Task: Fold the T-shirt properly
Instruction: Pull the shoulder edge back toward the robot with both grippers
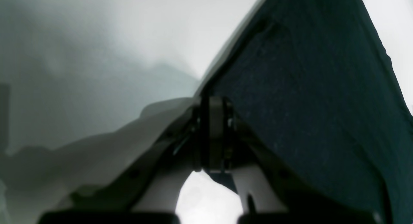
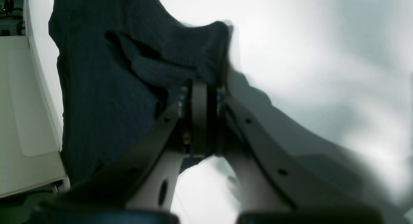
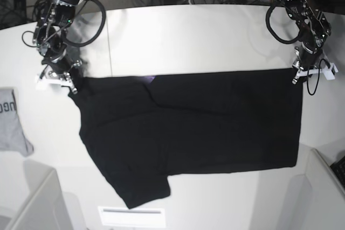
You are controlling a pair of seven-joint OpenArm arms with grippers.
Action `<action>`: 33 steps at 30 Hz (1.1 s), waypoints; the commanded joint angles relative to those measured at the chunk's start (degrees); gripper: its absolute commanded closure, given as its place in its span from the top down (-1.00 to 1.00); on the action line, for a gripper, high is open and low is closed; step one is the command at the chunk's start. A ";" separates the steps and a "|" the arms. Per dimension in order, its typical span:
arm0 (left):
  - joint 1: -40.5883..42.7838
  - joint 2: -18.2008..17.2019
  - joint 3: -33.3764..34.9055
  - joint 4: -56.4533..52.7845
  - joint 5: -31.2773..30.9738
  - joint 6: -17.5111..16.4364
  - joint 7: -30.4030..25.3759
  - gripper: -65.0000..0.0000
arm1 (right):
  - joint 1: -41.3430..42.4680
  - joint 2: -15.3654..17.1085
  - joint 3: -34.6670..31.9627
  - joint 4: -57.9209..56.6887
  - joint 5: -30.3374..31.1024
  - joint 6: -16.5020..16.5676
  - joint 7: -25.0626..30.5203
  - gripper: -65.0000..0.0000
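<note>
The T-shirt (image 3: 194, 133) lies spread on the white desk (image 3: 188, 36). Left fingers (image 3: 298, 72) and right fingers (image 3: 70, 83) each pinch a far corner, keeping that edge taut, probably for folding.

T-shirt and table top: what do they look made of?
T-shirt: soft knit cloth, probably cotton jersey, matte black. The right wrist view shows a fine ribbed weave and limp folds where the right gripper pinches it; the left gripper holds another edge.
Table: hard, smooth white surface with a slight sheen, likely laminate or painted board; the exact material cannot be told.
</note>
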 commanded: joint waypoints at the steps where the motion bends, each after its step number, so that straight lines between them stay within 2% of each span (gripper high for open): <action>1: -0.05 -0.89 -0.08 0.92 -0.36 -0.38 -0.28 -1.00 | 0.15 0.09 0.19 0.03 -1.33 -1.50 -1.41 -1.00; 5: 0.74 -0.89 -0.08 1.27 -0.36 -0.38 -0.19 -1.00 | 0.23 0.09 0.19 0.03 -1.33 -2.03 -1.50 -1.00; 8: 1.44 -0.89 -0.08 1.36 -0.36 -0.38 -0.19 -1.00 | 0.23 0.09 0.19 0.39 -1.33 -8.09 -1.59 -1.00; 10: 1.80 -0.89 -0.08 1.36 -0.36 -0.38 -0.19 -1.00 | 0.23 0.09 0.19 0.47 -1.33 -10.12 -1.59 -1.00; 17: 4.52 -1.42 -0.08 1.71 -0.36 -0.38 -0.19 -1.00 | -1.61 0.17 -0.08 2.76 -1.33 -10.20 -1.68 -1.00; 23: 9.27 -1.59 2.38 9.80 -0.36 -0.38 -0.19 -1.00 | -6.18 0.09 -0.25 10.23 -1.33 -10.38 -1.77 -1.00; 30: 15.60 -1.59 1.94 14.99 -0.45 -0.38 -0.19 -1.00 | -12.25 0.09 0.01 16.03 -1.33 -10.38 -1.77 -1.00; 33: 17.80 -1.59 1.85 15.43 -0.45 -0.38 -0.19 -1.00 | -12.95 0.26 0.19 16.74 -1.33 -10.38 -4.32 -1.00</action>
